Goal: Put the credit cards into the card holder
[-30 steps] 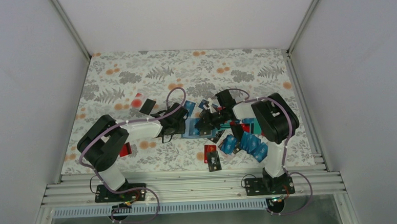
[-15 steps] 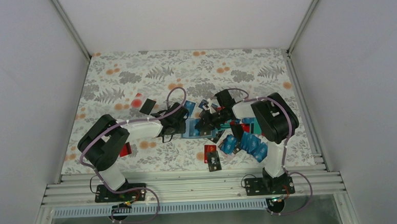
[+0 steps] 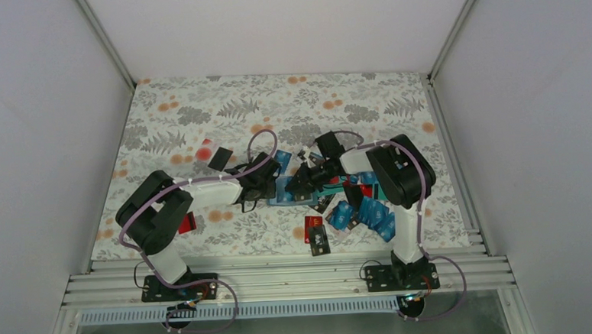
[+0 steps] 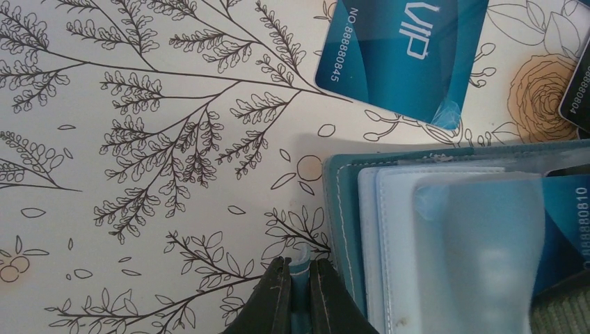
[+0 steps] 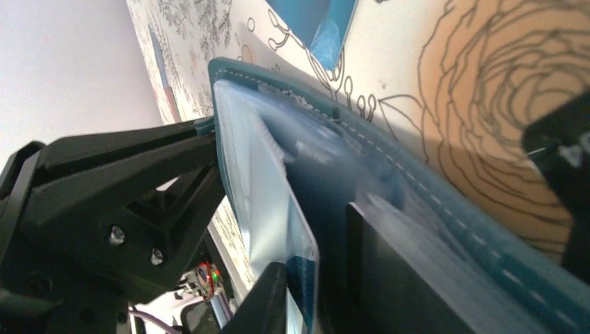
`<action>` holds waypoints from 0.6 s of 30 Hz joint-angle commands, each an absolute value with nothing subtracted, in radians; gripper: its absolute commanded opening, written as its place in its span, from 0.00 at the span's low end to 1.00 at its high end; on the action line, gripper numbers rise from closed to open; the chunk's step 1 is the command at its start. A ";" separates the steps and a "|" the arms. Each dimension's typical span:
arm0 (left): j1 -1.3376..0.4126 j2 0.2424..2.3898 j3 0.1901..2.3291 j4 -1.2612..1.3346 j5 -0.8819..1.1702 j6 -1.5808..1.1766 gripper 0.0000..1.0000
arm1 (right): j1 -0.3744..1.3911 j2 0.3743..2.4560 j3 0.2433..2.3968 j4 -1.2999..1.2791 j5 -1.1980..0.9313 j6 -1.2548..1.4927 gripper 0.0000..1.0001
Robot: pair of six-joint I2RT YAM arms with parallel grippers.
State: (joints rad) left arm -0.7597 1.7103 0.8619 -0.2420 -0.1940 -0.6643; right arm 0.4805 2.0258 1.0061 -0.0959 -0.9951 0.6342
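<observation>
Soft teal folding card holder (image 4: 339,209), floppy clear sleeves (image 4: 445,236), probably best held by the stitched rim. Left gripper (image 4: 300,275) is clamped on its edge. Right gripper (image 5: 313,282) is opening among the sleeves; can't tell what it holds.

top: high, looking down | wrists: close-up, low | shared: card holder (image 4: 341,209)

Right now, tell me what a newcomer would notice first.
Both arms meet mid-table over the open card holder: the left gripper pinches its edge, the right gripper sits at its sleeves. Cards lie strewn around them on the floral cloth.
</observation>
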 commanded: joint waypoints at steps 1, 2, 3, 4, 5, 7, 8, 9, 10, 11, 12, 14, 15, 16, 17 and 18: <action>-0.774 1.751 0.869 -0.211 -0.135 -0.656 0.02 | 0.519 2.061 1.046 -0.162 -0.972 0.586 0.15; -0.773 1.752 0.870 -0.213 -0.138 -0.656 0.02 | 0.519 2.053 1.056 -0.184 -0.966 0.568 0.21; -0.773 1.749 0.871 -0.214 -0.142 -0.655 0.02 | 0.517 2.041 1.067 -0.216 -0.954 0.549 0.25; -0.774 1.749 0.871 -0.217 -0.146 -0.655 0.02 | 0.517 2.027 1.077 -0.248 -0.938 0.527 0.29; -0.774 1.747 0.873 -0.219 -0.149 -0.656 0.02 | 0.517 2.012 1.087 -0.279 -0.922 0.506 0.33; -0.773 1.743 0.873 -0.225 -0.156 -0.656 0.02 | 0.517 1.985 1.104 -0.336 -0.886 0.468 0.42; -0.773 1.739 0.872 -0.225 -0.159 -0.658 0.02 | 0.516 1.976 1.110 -0.358 -0.872 0.454 0.46; -0.773 1.739 0.872 -0.226 -0.160 -0.657 0.02 | 0.515 1.972 1.115 -0.379 -0.865 0.434 0.49; -0.773 1.738 0.871 -0.226 -0.162 -0.659 0.02 | 0.515 1.972 1.119 -0.395 -0.866 0.425 0.52; -0.773 1.737 0.871 -0.226 -0.164 -0.661 0.02 | 0.514 1.969 1.119 -0.404 -0.868 0.418 0.54; -0.773 1.738 0.871 -0.226 -0.163 -0.662 0.02 | 0.515 1.967 1.118 -0.410 -0.872 0.415 0.56; -0.773 1.737 0.870 -0.228 -0.165 -0.665 0.02 | 0.515 1.961 1.115 -0.423 -0.868 0.408 0.58; -0.773 1.738 0.870 -0.230 -0.167 -0.668 0.02 | 0.514 1.955 1.116 -0.429 -0.855 0.405 0.59; -0.773 1.737 0.868 -0.232 -0.169 -0.671 0.02 | 0.515 1.950 1.117 -0.442 -0.840 0.402 0.62; -0.773 1.735 0.868 -0.233 -0.169 -0.672 0.02 | 0.514 1.944 1.122 -0.458 -0.820 0.396 0.66; -0.773 1.734 0.867 -0.234 -0.171 -0.673 0.02 | 0.514 1.937 1.130 -0.474 -0.802 0.388 0.68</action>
